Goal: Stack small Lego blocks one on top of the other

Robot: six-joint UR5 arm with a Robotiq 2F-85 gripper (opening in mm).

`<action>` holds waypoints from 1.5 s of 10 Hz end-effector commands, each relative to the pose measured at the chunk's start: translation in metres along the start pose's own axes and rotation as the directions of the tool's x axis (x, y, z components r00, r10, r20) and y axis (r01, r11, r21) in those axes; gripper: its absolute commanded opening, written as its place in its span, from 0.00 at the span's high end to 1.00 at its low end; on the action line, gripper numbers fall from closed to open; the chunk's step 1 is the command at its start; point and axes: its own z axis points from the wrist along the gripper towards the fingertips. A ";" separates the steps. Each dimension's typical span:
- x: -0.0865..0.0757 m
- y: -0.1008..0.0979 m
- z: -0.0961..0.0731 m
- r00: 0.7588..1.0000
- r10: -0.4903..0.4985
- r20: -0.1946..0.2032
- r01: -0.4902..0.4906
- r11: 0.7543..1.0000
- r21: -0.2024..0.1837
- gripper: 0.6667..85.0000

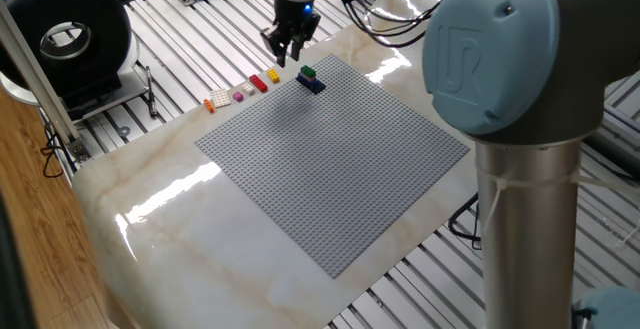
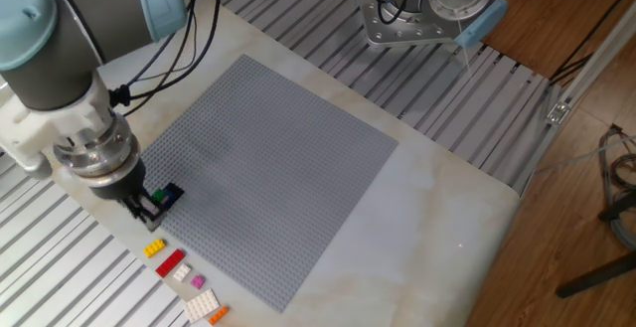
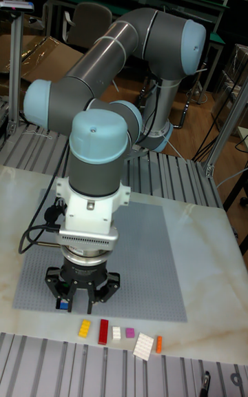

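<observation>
In one fixed view the two-finger gripper (image 1: 283,53) hangs near the top centre of the frame, between the small stack (image 1: 310,79) on the large grey studded baseplate (image 1: 330,159) and the row of loose bricks off the plate's upper-left edge. The stack sits just to the gripper's lower right: a green studded plastic brick (image 1: 307,71) on top of a dark navy brick (image 1: 314,85), with blue showing between them.

The next brick, judging by the task, is the small yellow studded brick (image 1: 254,81), the near end of the row, just down and left of the gripper. Beside it lies the red brick (image 1: 272,75); the row's long axis runs down-left toward the orange brick (image 1: 209,104).

In the other fixed view the fingers (image 2: 139,208) stand apart with nothing between them: the gripper (image 2: 147,213) is moderately spread and empty, just above the yellow brick (image 2: 153,248) at lower left.
</observation>
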 end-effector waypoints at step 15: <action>0.000 0.014 0.016 0.995 0.076 -0.057 -0.071 0.994 0.084 0.75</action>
